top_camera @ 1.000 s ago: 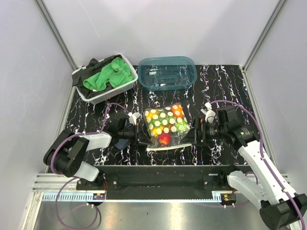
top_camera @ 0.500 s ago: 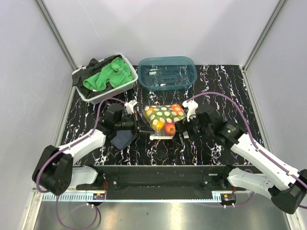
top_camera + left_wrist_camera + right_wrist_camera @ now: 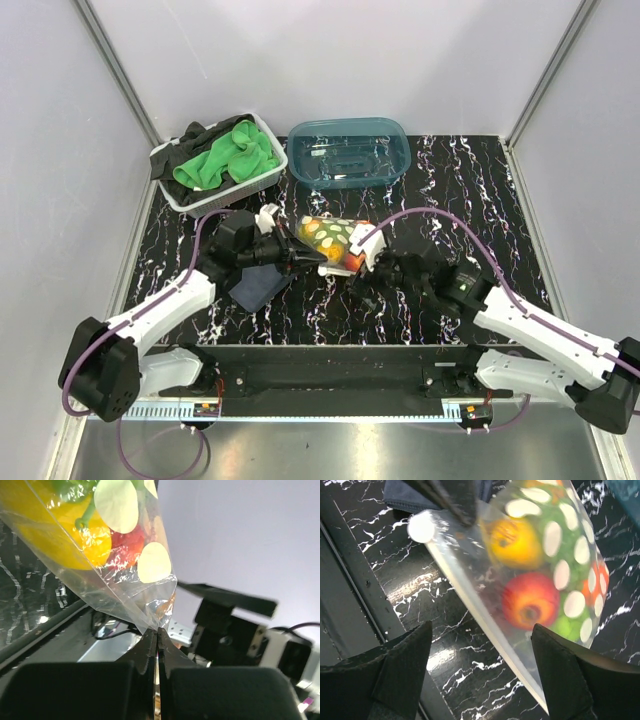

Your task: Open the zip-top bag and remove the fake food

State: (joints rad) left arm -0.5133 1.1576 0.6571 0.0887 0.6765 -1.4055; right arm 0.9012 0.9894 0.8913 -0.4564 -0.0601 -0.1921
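We had the clear, white-dotted plastic zip-top bag raised over the middle of the black marbled table, one corner clenched in the left pincer, with the glossy plastic fake food inside. The right pincer stood released just beside the bag's edge, grasping nothing. We judged the opening barely begun. Next, it needed to pinch the zip lip and pull.

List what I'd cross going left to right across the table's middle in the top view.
Dark blue folded cloth → left gripper → clear polka-dot zip-top plastic bag → right gripper.
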